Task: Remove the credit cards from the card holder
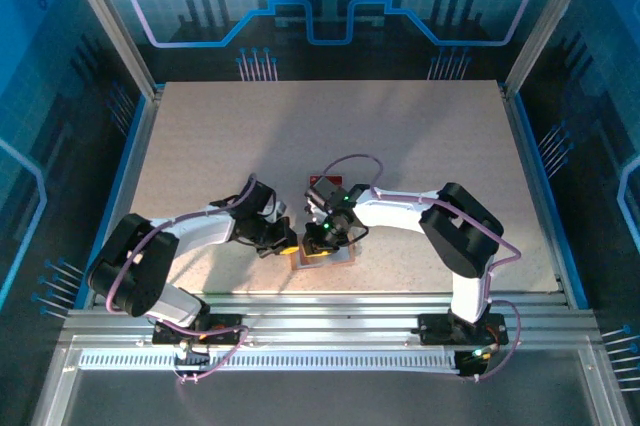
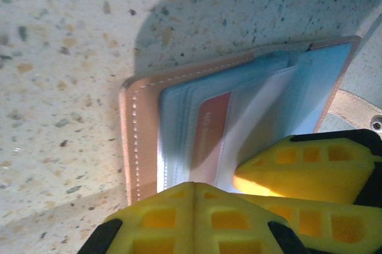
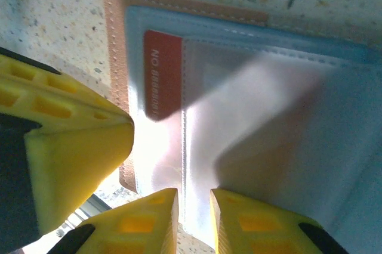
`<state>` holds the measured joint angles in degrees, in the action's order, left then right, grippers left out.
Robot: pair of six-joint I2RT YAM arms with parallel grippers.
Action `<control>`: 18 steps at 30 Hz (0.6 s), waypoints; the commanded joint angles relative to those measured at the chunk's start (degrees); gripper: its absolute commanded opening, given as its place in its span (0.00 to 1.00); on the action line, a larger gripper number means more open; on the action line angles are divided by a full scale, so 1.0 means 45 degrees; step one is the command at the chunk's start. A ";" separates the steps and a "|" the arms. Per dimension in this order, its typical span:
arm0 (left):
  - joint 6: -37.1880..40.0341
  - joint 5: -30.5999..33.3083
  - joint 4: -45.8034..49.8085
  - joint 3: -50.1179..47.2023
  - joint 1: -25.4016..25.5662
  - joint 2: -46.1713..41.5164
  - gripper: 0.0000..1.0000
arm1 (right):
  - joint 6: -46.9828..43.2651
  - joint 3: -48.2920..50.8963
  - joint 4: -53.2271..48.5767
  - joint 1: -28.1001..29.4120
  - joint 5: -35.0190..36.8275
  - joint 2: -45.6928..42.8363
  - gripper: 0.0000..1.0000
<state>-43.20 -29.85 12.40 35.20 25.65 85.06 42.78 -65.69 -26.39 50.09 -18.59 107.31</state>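
Observation:
The card holder lies open on the speckled table, its salmon-pink rim around pale blue pockets. A red credit card sits tucked in a pocket, and it also appears through the clear sleeve as the red card. My left gripper is shut, its joined tips just above the holder's edge. My right gripper stands a narrow gap open, its tips either side of a stitched seam of the pale pocket. From above, both grippers meet over the holder. No other cards can be made out.
A small red and white thing lies on the table just behind the right wrist. The table's near edge and metal rails run close below the holder. Blue-lit walls enclose the table.

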 commanded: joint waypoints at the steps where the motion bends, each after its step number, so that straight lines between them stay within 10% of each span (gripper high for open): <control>1: -0.0413 -0.0401 -0.0530 0.0302 0.0252 0.0309 0.01 | -0.0318 -0.0167 -0.1086 0.0191 0.0668 -0.0140 0.22; 18: -0.0087 0.0159 0.0056 0.0303 0.0412 0.0825 0.00 | -0.0560 -0.0503 -0.2065 0.0294 0.1578 -0.0506 0.25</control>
<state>-44.86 -30.35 10.09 35.94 27.09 87.72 41.28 -66.59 -30.94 50.46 -14.90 106.48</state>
